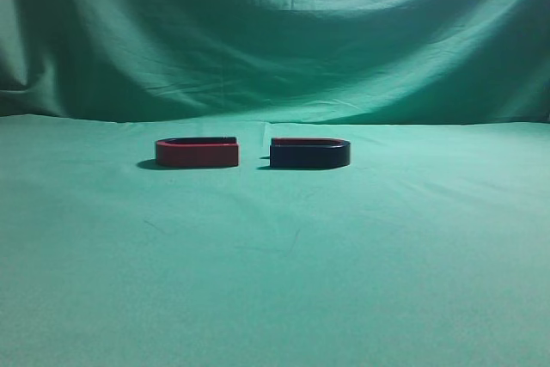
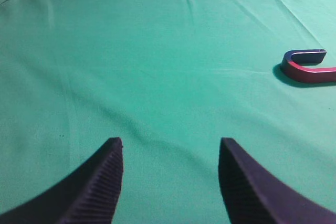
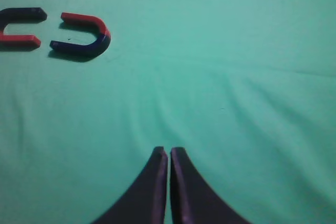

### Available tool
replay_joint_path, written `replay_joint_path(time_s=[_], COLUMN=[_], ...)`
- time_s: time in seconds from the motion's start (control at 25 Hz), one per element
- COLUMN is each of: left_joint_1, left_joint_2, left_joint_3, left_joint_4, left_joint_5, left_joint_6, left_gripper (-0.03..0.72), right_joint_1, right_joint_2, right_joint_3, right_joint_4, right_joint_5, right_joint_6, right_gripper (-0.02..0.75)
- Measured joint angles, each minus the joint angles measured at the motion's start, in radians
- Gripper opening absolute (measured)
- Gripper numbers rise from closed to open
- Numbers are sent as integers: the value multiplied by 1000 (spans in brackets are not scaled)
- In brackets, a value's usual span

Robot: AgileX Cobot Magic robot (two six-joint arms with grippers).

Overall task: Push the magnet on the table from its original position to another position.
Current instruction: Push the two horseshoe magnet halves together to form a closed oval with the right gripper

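The dark navy magnet (image 1: 309,153) lies on the green table (image 1: 275,281) right of centre, its open end facing left. In the right wrist view the magnet (image 3: 81,38) lies far up at the left, with a navy near arm and a red far arm. My right gripper (image 3: 169,150) is shut and empty, well short of it over bare cloth. My left gripper (image 2: 170,145) is open and empty above the cloth. Neither gripper shows in the exterior view.
A red U-shaped magnet (image 1: 197,153) lies just left of the navy one, their open ends facing each other with a small gap. It also shows in the left wrist view (image 2: 310,69) and the right wrist view (image 3: 18,27). A green cloth backdrop (image 1: 275,32) rises behind.
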Motion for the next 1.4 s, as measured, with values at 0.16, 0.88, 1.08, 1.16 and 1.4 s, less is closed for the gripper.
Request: replay_joint_path(time_s=[0.16, 0.88, 1.08, 1.16, 1.4], left_joint_1=[0, 0, 0, 0, 0], left_joint_2=[0, 0, 0, 0, 0], left_joint_3=[0, 0, 0, 0, 0], left_joint_4=[0, 0, 0, 0, 0], left_joint_5=[0, 0, 0, 0, 0], left_joint_6=[0, 0, 0, 0, 0], left_gripper=[372, 372, 372, 372, 372], right_joint_1=[0, 251, 251, 251, 251], right_joint_2=[170, 958, 1089, 1130, 1210], right_joint_3=[-93, -521, -641, -680, -748], right_joint_4=[87, 51, 47, 47, 47], right_joint_5=[44, 27, 24, 24, 24], right_joint_6=[-36, 149, 167, 171, 183], right_gripper=[0, 0, 0, 0, 0])
